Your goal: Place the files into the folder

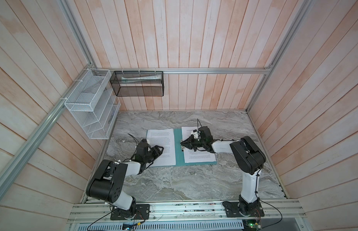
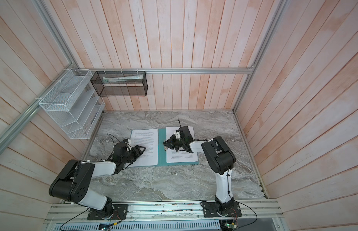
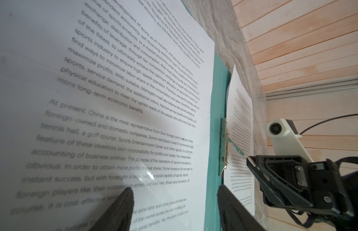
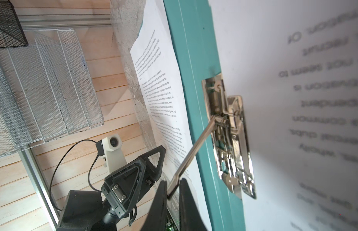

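The left gripper (image 1: 161,151) stands with its jaws apart and grips nothing. It sits low over the left sheet (image 1: 160,138); contact cannot be confirmed. This sheet lies flat on the left cover of the open folder (image 1: 178,158) and hides most of that cover. The folder lies flat near the middle of the marble table (image 1: 174,184). Just right of its spine sits the metal clip (image 4: 230,130). The right gripper (image 4: 173,186) is closed on the tip of the clip's lever (image 4: 194,148), which stands raised. The right sheet (image 1: 198,158) lies on the right cover, with its inner edge at the clip.

Hazards, as judged:
- The pinch holds only the lever tip. A slip would probably let the clip snap down early.
- Nothing visibly pins the folder. A pull on the lever could drag it and shift both sheets.
- Sliding the left sheet with open jaws could buckle it against the spine or the clip.

Count: two sheets, one folder, one clip, one lever, two grippers.
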Controlling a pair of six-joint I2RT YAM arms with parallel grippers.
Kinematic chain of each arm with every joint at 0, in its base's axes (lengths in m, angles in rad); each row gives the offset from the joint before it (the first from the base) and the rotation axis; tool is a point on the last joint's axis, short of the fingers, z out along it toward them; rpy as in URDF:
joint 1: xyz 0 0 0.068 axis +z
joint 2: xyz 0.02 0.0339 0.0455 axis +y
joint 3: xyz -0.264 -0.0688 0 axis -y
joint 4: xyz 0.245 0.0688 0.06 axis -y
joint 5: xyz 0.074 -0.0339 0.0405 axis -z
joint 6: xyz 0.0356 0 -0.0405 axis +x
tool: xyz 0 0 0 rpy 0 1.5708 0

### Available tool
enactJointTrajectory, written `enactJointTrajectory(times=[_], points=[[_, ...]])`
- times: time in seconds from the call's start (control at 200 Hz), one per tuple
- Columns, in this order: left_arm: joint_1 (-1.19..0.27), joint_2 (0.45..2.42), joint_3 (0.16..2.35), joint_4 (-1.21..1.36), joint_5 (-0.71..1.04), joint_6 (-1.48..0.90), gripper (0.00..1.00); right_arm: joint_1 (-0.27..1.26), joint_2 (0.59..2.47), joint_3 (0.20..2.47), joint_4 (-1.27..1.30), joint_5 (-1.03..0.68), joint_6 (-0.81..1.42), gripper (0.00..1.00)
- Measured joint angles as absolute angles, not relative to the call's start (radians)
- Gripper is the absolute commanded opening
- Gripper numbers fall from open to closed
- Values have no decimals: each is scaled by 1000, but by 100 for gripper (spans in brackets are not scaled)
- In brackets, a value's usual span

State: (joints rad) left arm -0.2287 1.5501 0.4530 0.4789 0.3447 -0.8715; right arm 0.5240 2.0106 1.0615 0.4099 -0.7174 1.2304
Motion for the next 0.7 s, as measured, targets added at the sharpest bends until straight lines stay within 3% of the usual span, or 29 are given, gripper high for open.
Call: enactJointTrajectory(times=[0.31,0.435,0.695], points=[[-229,1551,448,488,345,-872,68,529,2012,1061,410,-717,1231,11],[-229,1552,445,488,344,-872,68,530,2012,1060,403,-717,1233,2],[-229,1586,445,526,351,-873,65,529,2012,1055,396,-715,1235,0]])
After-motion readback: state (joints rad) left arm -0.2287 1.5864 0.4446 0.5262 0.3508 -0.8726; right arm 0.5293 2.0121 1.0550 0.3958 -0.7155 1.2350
